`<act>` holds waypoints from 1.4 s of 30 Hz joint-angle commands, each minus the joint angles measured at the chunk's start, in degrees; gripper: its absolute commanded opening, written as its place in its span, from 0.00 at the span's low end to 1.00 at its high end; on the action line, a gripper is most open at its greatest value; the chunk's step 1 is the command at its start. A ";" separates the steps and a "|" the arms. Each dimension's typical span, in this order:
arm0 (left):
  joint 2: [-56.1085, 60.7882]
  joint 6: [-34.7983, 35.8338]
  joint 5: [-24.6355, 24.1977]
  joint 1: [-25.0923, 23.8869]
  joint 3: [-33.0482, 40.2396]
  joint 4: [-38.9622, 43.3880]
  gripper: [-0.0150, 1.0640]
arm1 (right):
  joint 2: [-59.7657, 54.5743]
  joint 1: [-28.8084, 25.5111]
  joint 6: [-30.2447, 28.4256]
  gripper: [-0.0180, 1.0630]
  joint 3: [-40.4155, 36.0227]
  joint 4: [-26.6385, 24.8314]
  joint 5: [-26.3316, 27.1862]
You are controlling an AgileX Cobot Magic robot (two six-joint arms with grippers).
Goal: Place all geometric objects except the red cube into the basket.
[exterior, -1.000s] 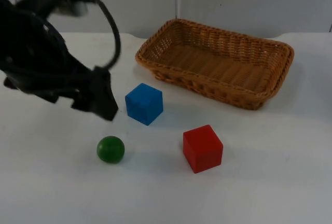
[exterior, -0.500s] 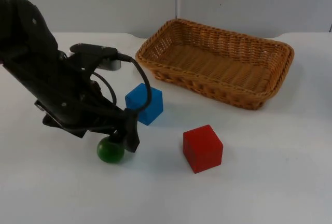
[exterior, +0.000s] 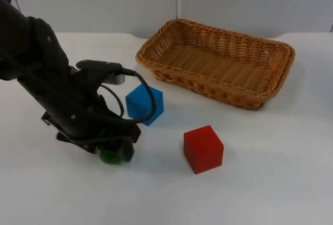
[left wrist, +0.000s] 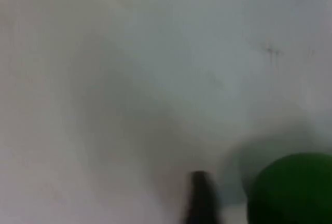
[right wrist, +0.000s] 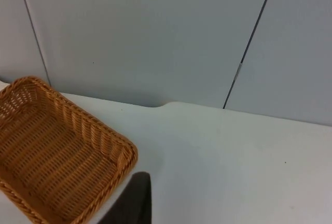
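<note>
A green ball (exterior: 109,157) lies on the white table, mostly covered by my left gripper (exterior: 113,149), which has come down over it. In the left wrist view the ball (left wrist: 293,193) sits close beside a black fingertip (left wrist: 201,198), with a small gap between them; the gripper is open. A blue cube (exterior: 145,103) stands just behind the left arm. The red cube (exterior: 203,149) sits to the right of the ball. The wicker basket (exterior: 208,87) holds nothing. My right gripper (right wrist: 129,203) waits off to the side, past the basket's (right wrist: 127,154) corner.
The grey partition wall (exterior: 234,1) closes the table's far side behind the basket. The left arm's body (exterior: 57,89) hangs over the table's left part, close to the blue cube.
My left arm swung down and forward from the left. Its gripper has dropped from just above the green ball to around it, hiding most of the ball. The cubes and the basket stayed put.
</note>
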State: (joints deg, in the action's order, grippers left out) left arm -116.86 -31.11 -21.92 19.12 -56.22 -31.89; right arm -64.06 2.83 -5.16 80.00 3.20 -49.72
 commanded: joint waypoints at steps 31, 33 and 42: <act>-6.25 5.61 -2.76 6.52 -50.45 6.57 0.02 | 0.29 -0.33 -0.43 0.97 0.43 0.99 2.75; -8.18 5.61 -2.57 7.18 -51.34 7.31 0.02 | 0.29 -0.33 -0.43 0.97 0.43 0.99 2.75; -19.16 6.06 0.97 8.97 -52.66 9.17 0.02 | 0.29 -0.33 -0.43 0.97 0.43 1.13 2.63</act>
State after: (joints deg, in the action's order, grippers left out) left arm -135.80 -25.63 -21.80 27.93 -108.34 -22.00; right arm -64.06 2.83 -5.16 80.00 4.00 -47.89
